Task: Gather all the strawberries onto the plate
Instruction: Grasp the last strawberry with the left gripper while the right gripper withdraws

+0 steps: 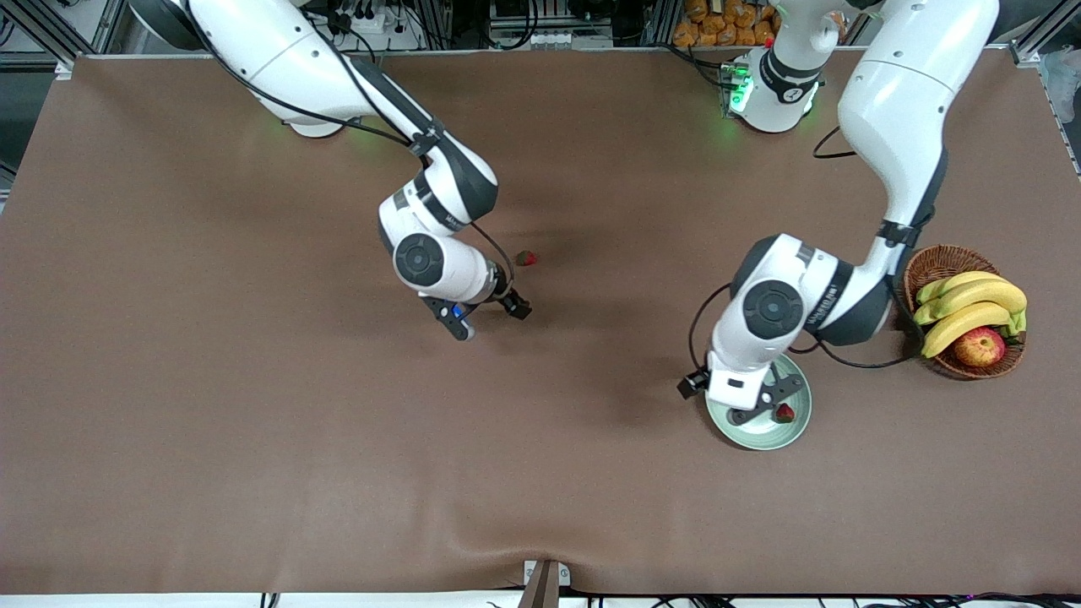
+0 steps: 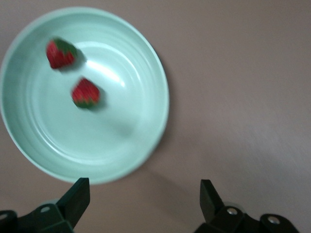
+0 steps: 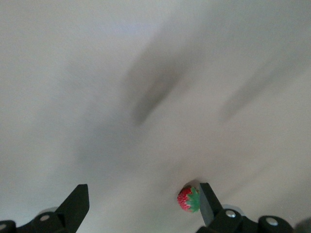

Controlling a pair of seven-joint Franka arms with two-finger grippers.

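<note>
Right gripper: hangs low over the bare brown table near its middle, fingers spread apart, nothing between them. The right wrist view shows both fingertips wide of each other over the cloth.

Strawberry, loose: lies on the table just beside the right gripper, farther from the front camera than the gripper's fingers. In the right wrist view it sits close against one fingertip, red body with green cap, not gripped.

Left gripper: over the plate, fingers apart and empty. In the left wrist view the two fingertips frame the plate's rim and the cloth next to it.

Plate: pale mint-green, round, shallow, raised rim; rests on the table toward the left arm's end, nearer the front camera than the basket. Partly covered by the left arm's hand in the front view.

Strawberries in plate: two. One shows in the front view beside the gripper; the left wrist view shows both, one near the rim and one nearer the centre, close together but apart.

Basket: brown wicker, at the left arm's end of the table, holding bananas and an apple.
</note>
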